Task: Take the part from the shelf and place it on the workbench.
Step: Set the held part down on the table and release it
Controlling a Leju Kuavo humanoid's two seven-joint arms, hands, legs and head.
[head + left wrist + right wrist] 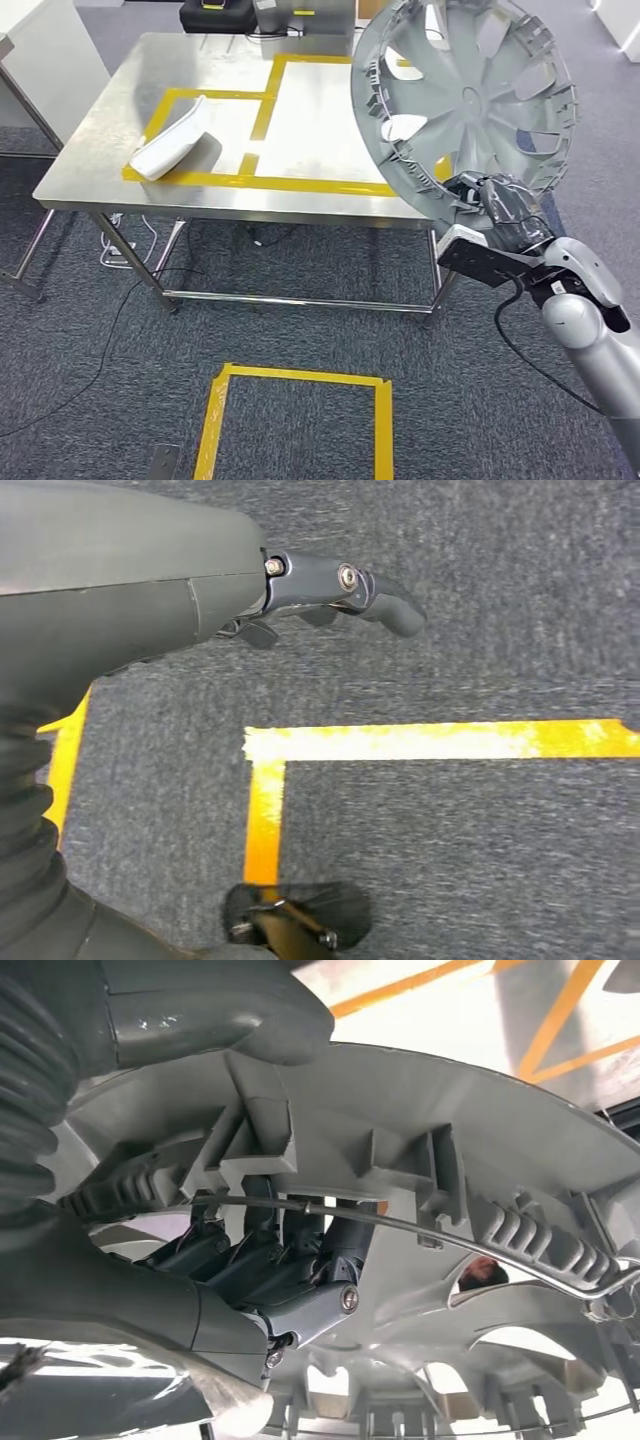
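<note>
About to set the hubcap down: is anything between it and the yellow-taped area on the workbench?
Nothing visible blocks it. The right hand holds the hubcap over the workbench's right end, above the bare large taped box. The white part lies apart in the left box.

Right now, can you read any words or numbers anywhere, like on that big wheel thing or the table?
No readable text anywhere.
Wheel cover, held by the right hand: no words or numbers visible.
White part on the workbench: blank.
Dark boxes behind the workbench: yellow marks, too small to read.
</note>
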